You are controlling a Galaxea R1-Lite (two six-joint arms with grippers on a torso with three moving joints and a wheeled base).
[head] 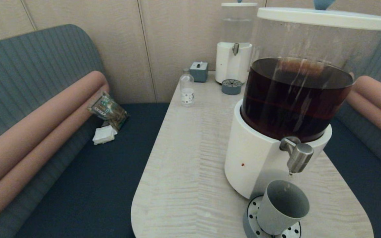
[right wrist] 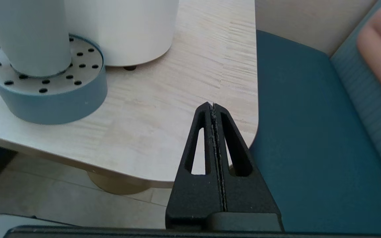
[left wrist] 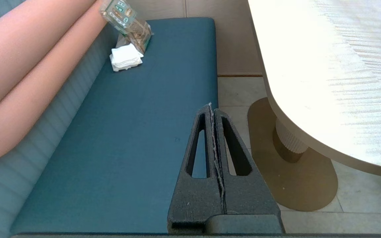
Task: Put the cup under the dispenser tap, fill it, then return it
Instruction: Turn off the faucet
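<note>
The grey-green cup (head: 281,207) stands upright on the round perforated drip tray (head: 250,216) at the table's near right, directly below the brushed-steel dispenser tap (head: 298,156). The tap belongs to the big white-based dispenser (head: 253,158) holding dark brown liquid. In the right wrist view the cup (right wrist: 28,33) rests on the drip tray (right wrist: 55,99). My right gripper (right wrist: 212,105) is shut and empty, low beside the table's near right corner, apart from the cup. My left gripper (left wrist: 211,106) is shut and empty, parked over the blue bench to the table's left. Neither arm shows in the head view.
A smaller clear-liquid dispenser (head: 234,59) with its own drip tray (head: 232,87), a small labelled bottle (head: 187,88) and a grey box (head: 199,71) stand at the table's far end. A snack packet (head: 108,109) and a white napkin (head: 104,135) lie on the left bench.
</note>
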